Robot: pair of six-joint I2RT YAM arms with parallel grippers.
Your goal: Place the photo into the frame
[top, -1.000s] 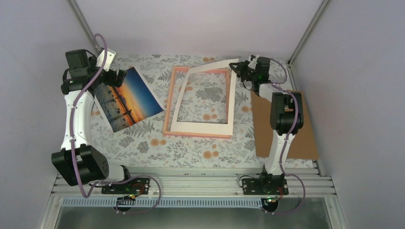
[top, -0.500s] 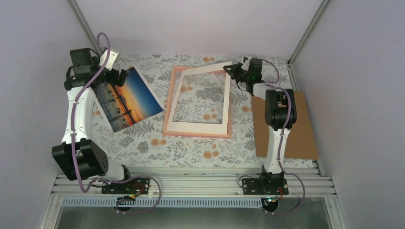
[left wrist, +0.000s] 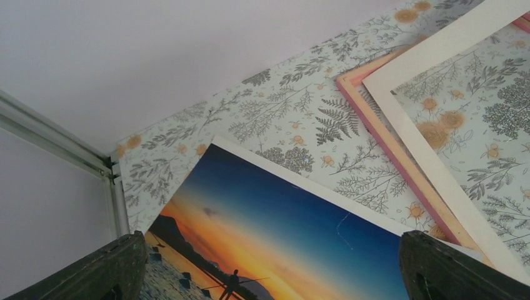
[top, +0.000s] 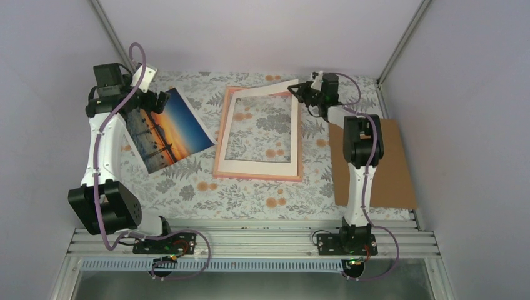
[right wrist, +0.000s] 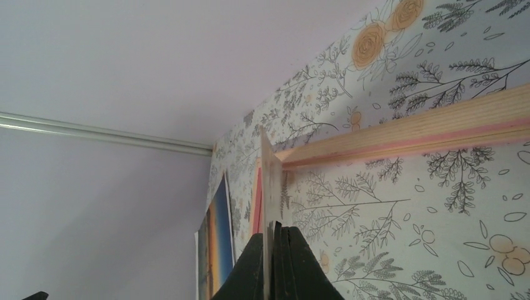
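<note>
The right gripper [top: 299, 92] was pinched tight on the far right corner of the cream-white rectangular mat board [top: 259, 167]. That corner was raised and the rest lay on the thin pink rectangular picture frame [top: 257, 177]. The glossy sunset photo print [top: 167, 130] lay tilted on the floral tablecloth [top: 250, 200], left of the frame and outside it. The left gripper [top: 158, 100] hung over its far corner, fingers wide apart. A brown backing board [top: 394, 169] lay to the right.

In the left wrist view, the bottom edge is cutting off the photo [left wrist: 269, 231], while the frame [left wrist: 394, 147] and mat board [left wrist: 437, 53] are running off the right. In the top view, the right arm [top: 361, 147] is covering the backing board's [top: 394, 169] left side.
</note>
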